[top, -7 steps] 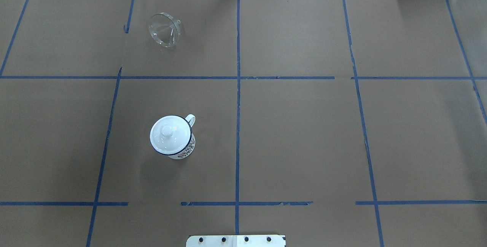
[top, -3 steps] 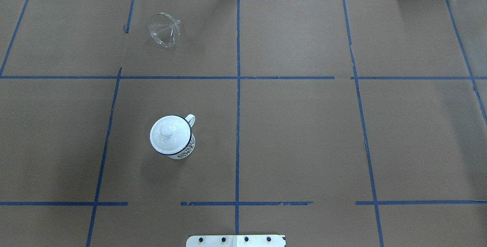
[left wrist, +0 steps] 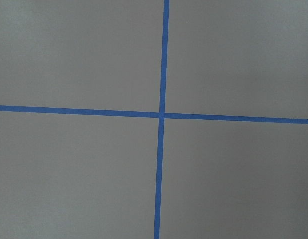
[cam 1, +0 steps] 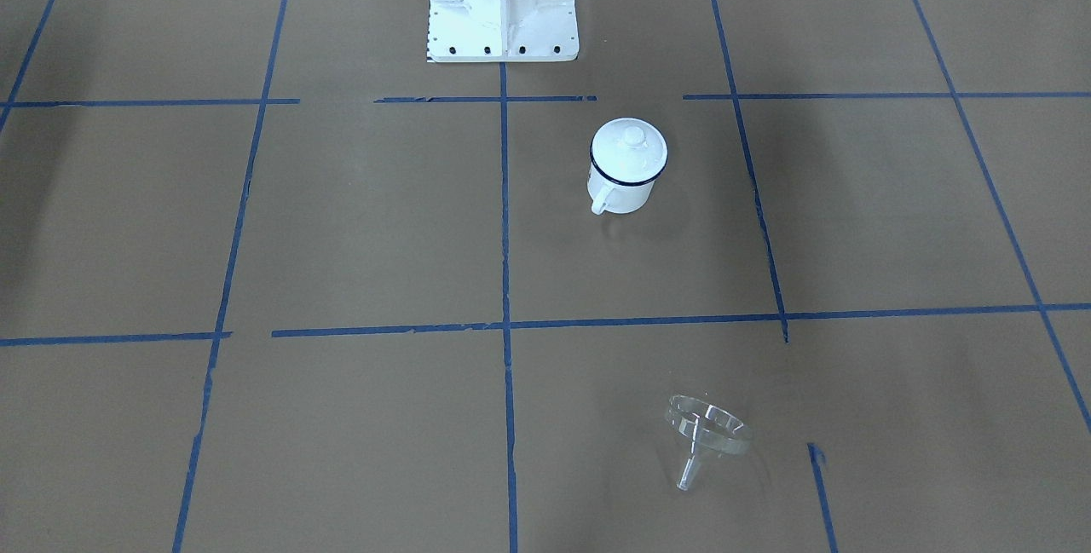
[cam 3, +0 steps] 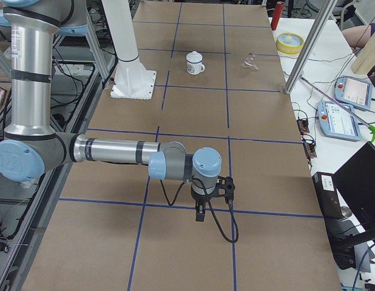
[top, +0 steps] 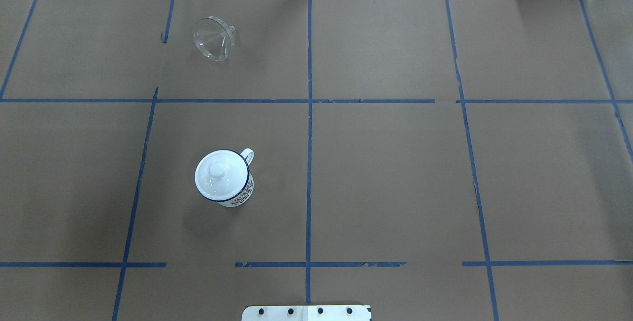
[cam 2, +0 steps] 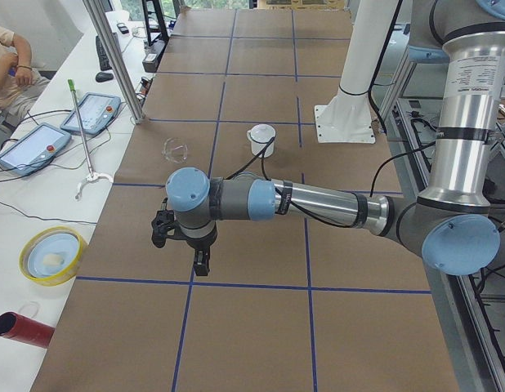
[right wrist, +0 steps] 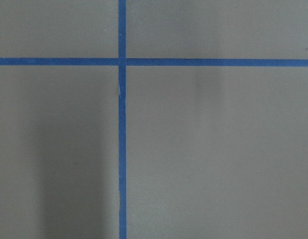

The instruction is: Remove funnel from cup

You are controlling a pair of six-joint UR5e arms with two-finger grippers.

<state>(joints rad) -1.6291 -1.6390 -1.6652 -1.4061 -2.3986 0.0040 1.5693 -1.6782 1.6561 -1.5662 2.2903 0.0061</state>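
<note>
Already the funnel (top: 213, 39) lies tipped on its side on the worktop (top: 395, 172), well apart from the cup (top: 225, 178) and farther from the robot's base. The cup stands upright with a white knobbed lid (top: 217, 168) on it. The left pincer (cam 2: 202, 263) and the right pincer (cam 3: 200, 213) hang above blue tape crossings at opposite ends; how far either is open, I cannot tell.

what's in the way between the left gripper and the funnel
Nothing visible. The funnel lies on its side on the brown paper, already out of the cup, which stands apart, nearer the robot and off that line. The left gripper hangs over the table's left end, with only taped paper between.
</note>
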